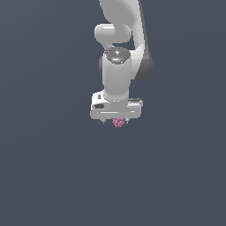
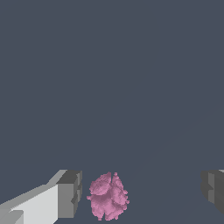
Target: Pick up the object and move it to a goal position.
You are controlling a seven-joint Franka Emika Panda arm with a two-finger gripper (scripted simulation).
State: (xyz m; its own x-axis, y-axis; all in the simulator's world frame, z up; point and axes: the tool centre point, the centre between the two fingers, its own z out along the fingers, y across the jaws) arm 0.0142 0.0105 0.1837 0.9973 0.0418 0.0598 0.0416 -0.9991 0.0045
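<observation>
In the exterior view the white arm hangs straight down, its pincer directly over the pink object; contact is hard to judge there. In the wrist view the fingers stand wide apart, the object between them, just beside one finger and apparently not touching it.

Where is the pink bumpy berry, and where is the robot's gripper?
Pink berry (image 2: pixel 108 196): wrist view, middle of its lumpy body.
Pink berry (image 1: pixel 118 122): exterior view, the bit showing under the gripper.
Gripper (image 2: pixel 140 192): wrist view, gap midway between the fingertips.
</observation>
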